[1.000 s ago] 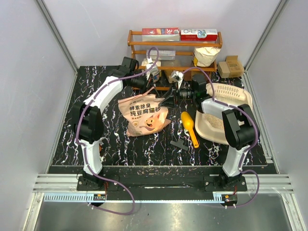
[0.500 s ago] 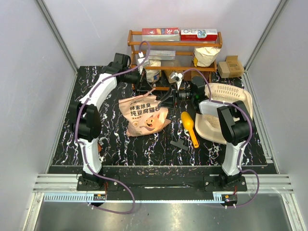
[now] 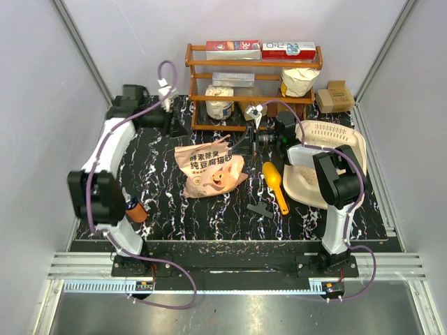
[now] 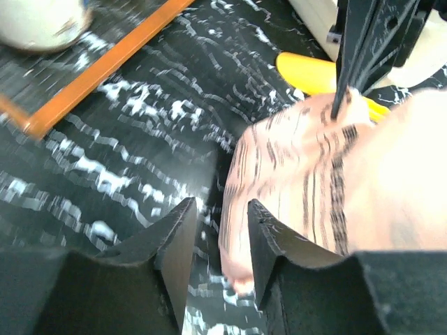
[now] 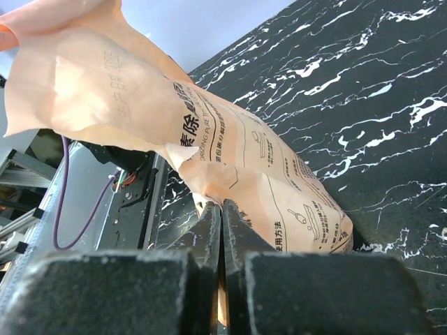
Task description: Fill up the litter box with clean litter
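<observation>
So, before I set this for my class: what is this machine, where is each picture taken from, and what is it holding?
These are two robot arms bolted at the near edge of a black marbled table. The overhead picture looks down from above and behind them. The other two come from a camera on each wrist, so each shows its own fingers. On the table are a pink-orange litter bag, a yellow scoop and the cream litter box, with a wooden rack at the back. The right end effector is shut on an edge of the bag. The left end effector is open and holds nothing, apart from the bag.
</observation>
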Controlling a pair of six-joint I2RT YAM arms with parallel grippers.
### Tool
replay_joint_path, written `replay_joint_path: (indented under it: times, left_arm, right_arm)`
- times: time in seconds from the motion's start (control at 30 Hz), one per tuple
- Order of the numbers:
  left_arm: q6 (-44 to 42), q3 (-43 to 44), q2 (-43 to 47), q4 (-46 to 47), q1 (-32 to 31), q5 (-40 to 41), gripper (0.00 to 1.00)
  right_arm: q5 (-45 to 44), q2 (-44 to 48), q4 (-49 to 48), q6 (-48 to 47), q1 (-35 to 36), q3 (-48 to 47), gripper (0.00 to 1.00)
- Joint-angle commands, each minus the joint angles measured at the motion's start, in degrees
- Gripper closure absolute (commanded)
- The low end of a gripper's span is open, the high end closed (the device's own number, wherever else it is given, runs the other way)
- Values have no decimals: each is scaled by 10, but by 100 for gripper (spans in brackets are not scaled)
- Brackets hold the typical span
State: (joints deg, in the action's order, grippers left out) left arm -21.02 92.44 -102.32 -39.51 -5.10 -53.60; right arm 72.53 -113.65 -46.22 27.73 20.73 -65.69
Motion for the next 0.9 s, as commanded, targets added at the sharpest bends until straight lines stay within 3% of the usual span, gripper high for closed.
replay_joint_path:
  times: [0.0,0.17,0.37,0.6,0.87]
  left_arm:
    - [-24,-86,161,-28,75,15,56]
    - [-48,-195,300,-58,84,62,43]
    - [-32,-372,417,63,84,57,35]
    - [149,-453,401,312,54,57,34]
    - [255,-472,352,413,4,36,39]
  right_arm:
    - [-11,54,109,-59,2,-29,100]
    - [-25,52,177,-59,0,-46,100]
    - [-32,39,189,-36,-1,-64,100]
    - [-31,43,198,-36,0,-59,100]
    - [-38,42,198,-23,0,-53,100]
